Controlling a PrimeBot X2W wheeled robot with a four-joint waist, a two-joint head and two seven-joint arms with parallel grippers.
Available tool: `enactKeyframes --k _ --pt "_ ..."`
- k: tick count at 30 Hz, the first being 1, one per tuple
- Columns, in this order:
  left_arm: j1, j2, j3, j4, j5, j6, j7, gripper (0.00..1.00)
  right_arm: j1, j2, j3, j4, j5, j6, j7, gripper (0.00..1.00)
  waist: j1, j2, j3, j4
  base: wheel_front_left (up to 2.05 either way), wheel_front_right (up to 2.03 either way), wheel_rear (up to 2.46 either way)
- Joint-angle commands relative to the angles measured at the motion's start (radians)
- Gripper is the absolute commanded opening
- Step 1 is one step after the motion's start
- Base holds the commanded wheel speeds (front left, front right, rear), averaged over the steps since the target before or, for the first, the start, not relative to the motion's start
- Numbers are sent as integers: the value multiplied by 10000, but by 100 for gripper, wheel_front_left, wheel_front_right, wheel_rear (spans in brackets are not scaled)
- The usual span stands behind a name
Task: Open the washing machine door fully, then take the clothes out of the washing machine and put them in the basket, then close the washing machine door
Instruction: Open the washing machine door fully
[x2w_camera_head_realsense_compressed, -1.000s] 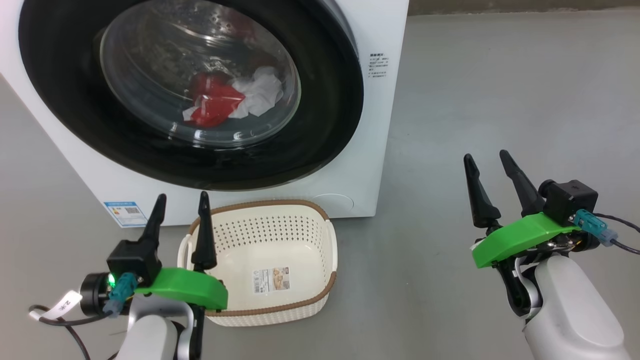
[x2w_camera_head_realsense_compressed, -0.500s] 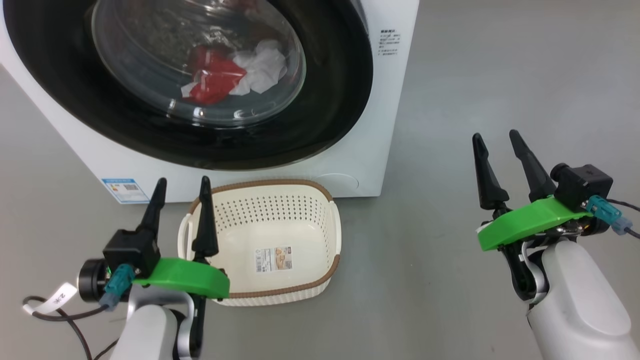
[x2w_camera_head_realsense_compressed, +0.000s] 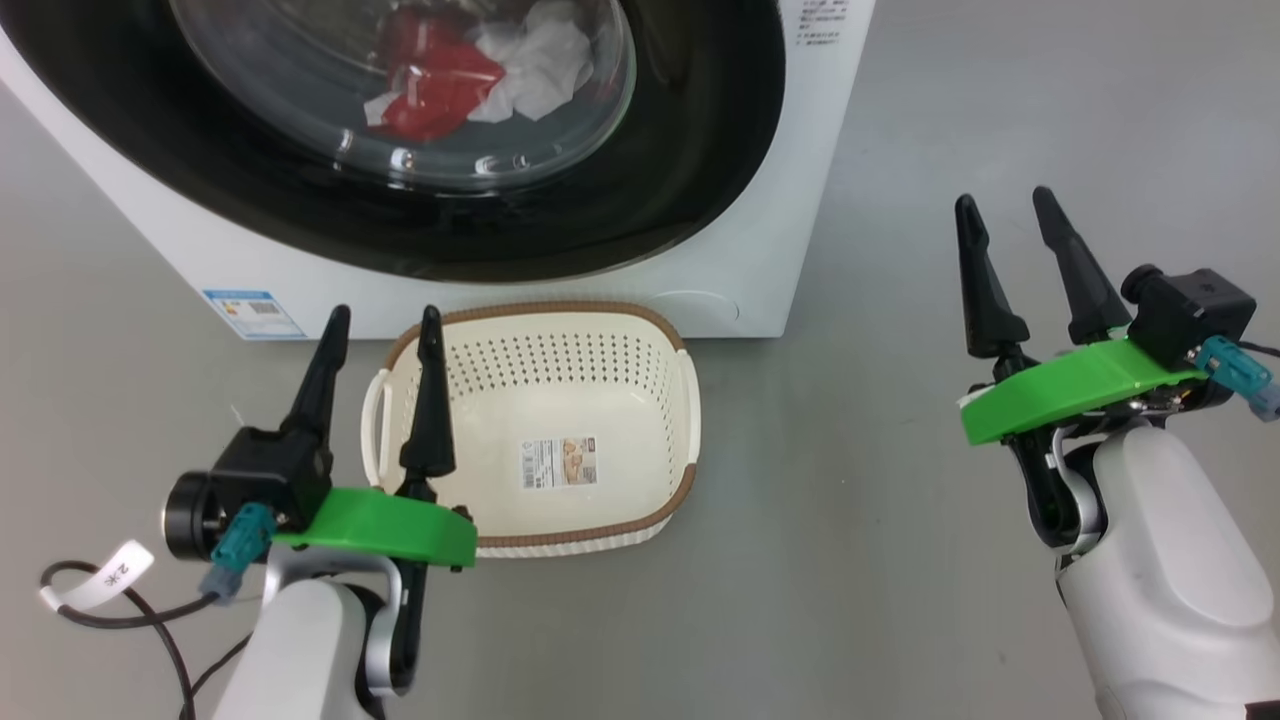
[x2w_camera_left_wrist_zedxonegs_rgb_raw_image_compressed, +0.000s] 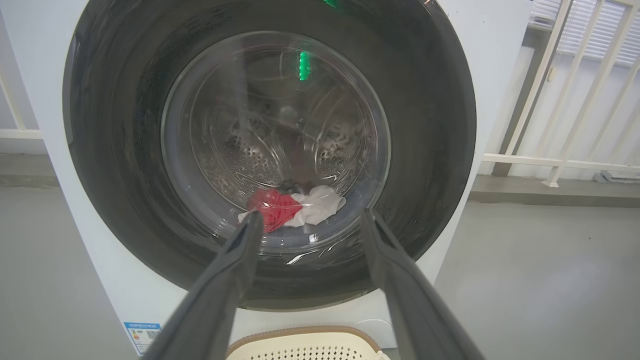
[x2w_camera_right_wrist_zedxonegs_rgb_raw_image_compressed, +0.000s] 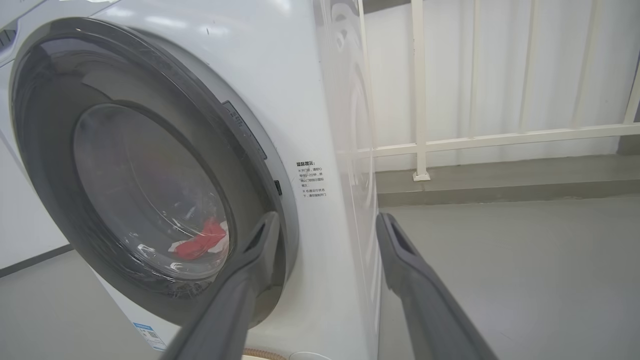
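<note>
Standing wide apart and empty: jaws of left gripper (x2w_camera_head_realsense_compressed: 385, 312), poised over the left edge of the basket (x2w_camera_head_realsense_compressed: 600, 380), and of right gripper (x2w_camera_head_realsense_compressed: 1005, 197), well off to the right above bare floor (x2w_camera_head_realsense_compressed: 880, 520).

Change over the last second: whole head view slid, so washer (x2w_camera_head_realsense_compressed: 810, 230) and basket sit higher in frame. That is camera motion, not the objects.

Door (x2w_camera_head_realsense_compressed: 700, 150) shut as before; red and white clothes (x2w_camera_head_realsense_compressed: 450, 75) lie behind its glass.

Judgement: approach only, door-opening not begun.

Floor smooth grey; basket just before washer. White railing (x2w_camera_right_wrist_zedxonegs_rgb_raw_image_compressed: 420, 100) behind.
</note>
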Motion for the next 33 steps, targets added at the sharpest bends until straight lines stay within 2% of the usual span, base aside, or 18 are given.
enactKeyframes --k 1,6,8,9,11,12,14,15,20,33 --pt "-447 129 218 -413 95 -37 -78 100 -418 45 181 -306 -75 65 -63 100 0 -1 316 126 0 0 0" --pt "-559 123 99 -617 81 -11 -78 100 -718 45 189 -324 -104 65 -63 100 0 -1 639 212 0 0 0" --pt "-607 121 49 -714 64 -7 -78 100 -877 45 172 -333 -129 65 -63 91 0 -1 802 260 0 0 0" --pt "-632 120 22 -759 59 -4 -78 100 -956 45 165 -342 -144 65 -63 82 0 -1 880 288 0 0 0" --pt "-680 119 -39 -836 52 9 -78 100 -1118 45 138 -336 -180 65 -63 49 0 -1 1026 349 0 0 0" --pt "-705 118 -69 -865 46 17 -78 100 -1201 45 133 -333 -193 65 -63 44 0 -1 1092 380 0 0 0" --pt "-749 118 -112 -916 36 29 -78 100 -1363 45 117 -330 -215 65 -63 23 0 -1 1213 444 0 0 0" --pt "-771 117 -128 -939 30 38 -78 100 -1447 45 118 -326 -204 65 -63 0 0 -1 1271 474 0 0 0" --pt "-830 116 -221 -1044 -5 70 -78 100 -1897 45 148 -227 288 65 -63 0 0 -1 1520 611 0 0 0" --pt "-977 115 -407 -1256 -2 111 -78 100 -3408 45 243 236 3430 65 737 0 0 -1 2178 829 0 0 0"
